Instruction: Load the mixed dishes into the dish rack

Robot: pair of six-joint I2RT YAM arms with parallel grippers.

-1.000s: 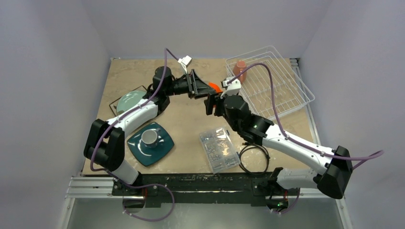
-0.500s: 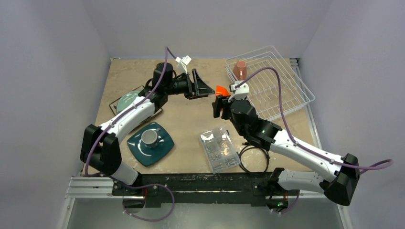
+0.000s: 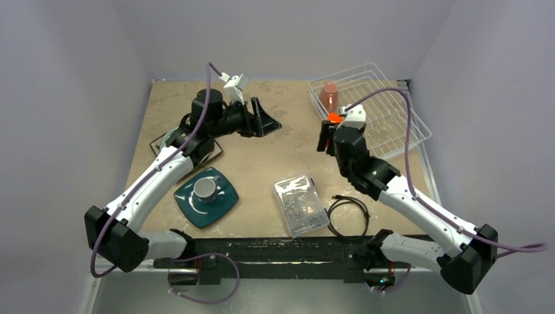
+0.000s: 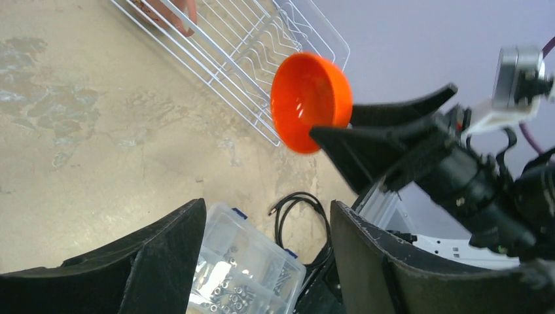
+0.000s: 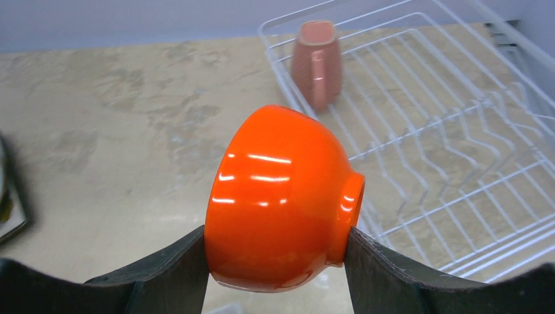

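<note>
My right gripper [image 5: 278, 245] is closed on the orange bowl [image 5: 278, 209], one finger pressing each side of it. The bowl is tipped on its side and held in the air, with its foot ring turned toward the rack [image 5: 458, 163]. From overhead, it hangs just beside the rack's near-left edge, over bare worktop [image 3: 262, 157].

My left gripper [image 4: 265, 216] is spread wide with nothing between its fingers. It sits above the far middle of the worktop and points toward the right arm. Its wrist camera looks straight into the bowl's open mouth.

The rack fills the far right corner. The pink cup [image 3: 329, 96] stands in its far-left corner, and the other wire slots I can see are bare.

The teal plate [image 3: 224, 201] lies flat toward the near left of the worktop, and the grey mug [image 3: 208, 188] sits upright in its centre. Beyond it, by the left edge, the green plate [image 3: 169, 139] shows partly from under my left arm. It seems to rest on something square, but too much is hidden for me to tell what.

The clear box [image 3: 300, 205] of small parts lies near the middle of the near edge. The black cable [image 3: 347, 212] is coiled just to its right.

Any lettering on the arms or the box is too small for me to read.
</note>
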